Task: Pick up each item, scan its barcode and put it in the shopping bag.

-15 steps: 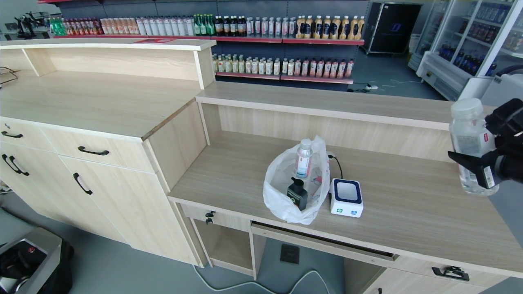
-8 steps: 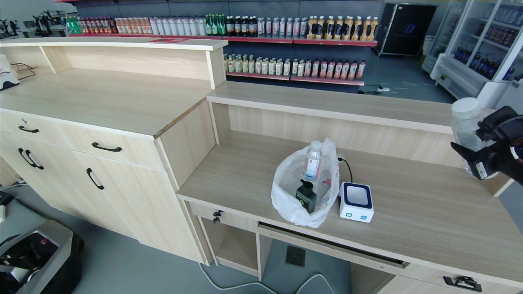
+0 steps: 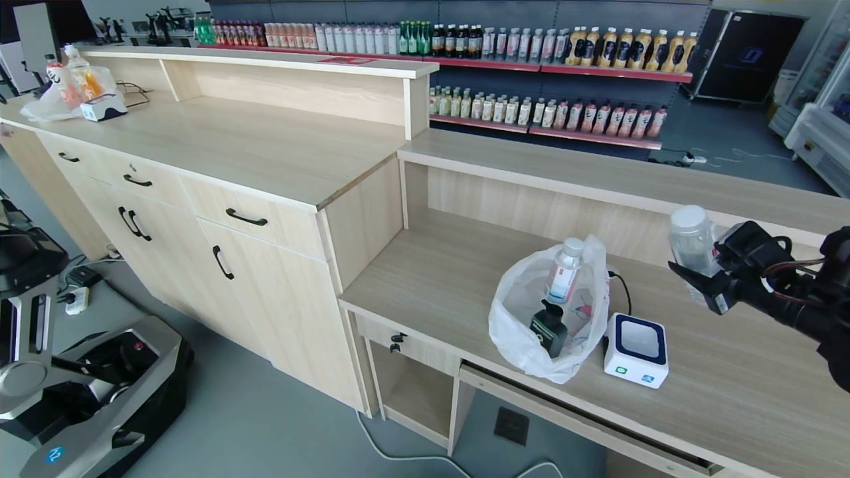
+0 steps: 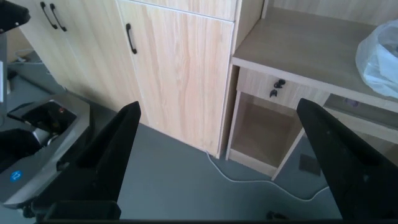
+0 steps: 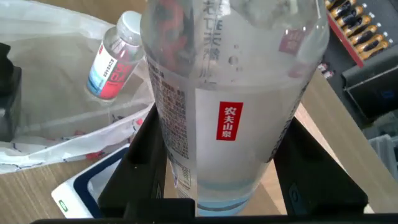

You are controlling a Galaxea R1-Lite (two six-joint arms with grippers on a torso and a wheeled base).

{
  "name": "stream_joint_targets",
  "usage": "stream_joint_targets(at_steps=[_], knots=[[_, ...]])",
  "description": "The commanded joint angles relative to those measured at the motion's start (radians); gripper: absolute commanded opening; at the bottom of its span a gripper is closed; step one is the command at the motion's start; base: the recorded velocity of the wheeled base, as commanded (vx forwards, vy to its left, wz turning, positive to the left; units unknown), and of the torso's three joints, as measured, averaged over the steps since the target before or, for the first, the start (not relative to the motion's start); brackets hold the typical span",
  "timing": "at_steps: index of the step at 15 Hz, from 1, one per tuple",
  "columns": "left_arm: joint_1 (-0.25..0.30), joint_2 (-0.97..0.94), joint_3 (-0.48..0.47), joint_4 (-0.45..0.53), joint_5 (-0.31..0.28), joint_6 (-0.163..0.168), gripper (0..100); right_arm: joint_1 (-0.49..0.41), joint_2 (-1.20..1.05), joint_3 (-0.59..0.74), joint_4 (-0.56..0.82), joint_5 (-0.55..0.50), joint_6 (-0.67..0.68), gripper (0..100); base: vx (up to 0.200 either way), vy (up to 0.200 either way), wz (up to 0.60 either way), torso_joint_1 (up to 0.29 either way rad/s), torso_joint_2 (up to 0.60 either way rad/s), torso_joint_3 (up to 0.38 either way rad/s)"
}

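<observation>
Shop shelving point(image 3: 531, 60) stocked with rows of drinks is seen along the back wall. A long wooden counter point(image 3: 265, 146) is noted before it, with a lower desk point(image 3: 730, 378) adjoining at the robot's right.

On the desk a white plastic shopping bag point(image 3: 514, 318) is stood open. Just beside it, on its right, a small white scanner point(image 3: 635, 341) with a dark-framed window is placed flat; a black cable point(image 3: 622, 287) is run from it behind the bag.

The right gripper point(image 3: 707, 273) is held above the desk, to the right of the scanner and farther back. Its jaws are clamped on a clear water bottle point(image 3: 690, 240) with a white cap, which is kept roughly upright and clear of the desk surface. In the right wrist view the bag and the scanner are seen to the left of the bottle.

The left gripper point(image 4: 219, 106) is held high, over the grey floor in front of the cabinet doors; its jaws are spread wide with nothing between them.

Inside the bag two items are recorded: a slim bottle point(image 3: 564, 272) with a white cap, leaning at the back, and a black pump bottle point(image 3: 548, 328) nearer the front.
</observation>
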Motion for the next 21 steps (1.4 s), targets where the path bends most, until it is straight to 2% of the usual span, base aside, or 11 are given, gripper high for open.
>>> stream_joint_targets(at_steps=[1,4,5,15,21], knots=[[0.000,0.000,0.000,0.000,0.000,0.000,100,-0.030,0.121,-0.041,-0.061,0.090,-0.057,0,0.000,0.000,0.00,0.000,0.00,0.000],[0.000,0.000,0.000,0.000,0.000,0.000,100,-0.088,0.190,-0.071,-0.080,0.266,-0.223,0,0.000,0.000,0.00,0.000,0.00,0.000],[0.000,0.000,0.000,0.000,0.000,0.000,100,-0.094,0.204,-0.073,-0.090,0.285,-0.237,0,0.000,0.000,0.00,0.000,0.00,0.000],[0.000,0.000,0.000,0.000,0.000,0.000,100,-0.076,0.380,-0.104,-0.348,0.384,-0.169,0,0.000,0.000,0.00,0.000,0.00,0.000],[0.000,0.000,0.000,0.000,0.000,0.000,100,-0.082,0.469,-0.148,-0.365,0.450,-0.160,0,0.000,0.000,0.00,0.000,0.00,0.000]])
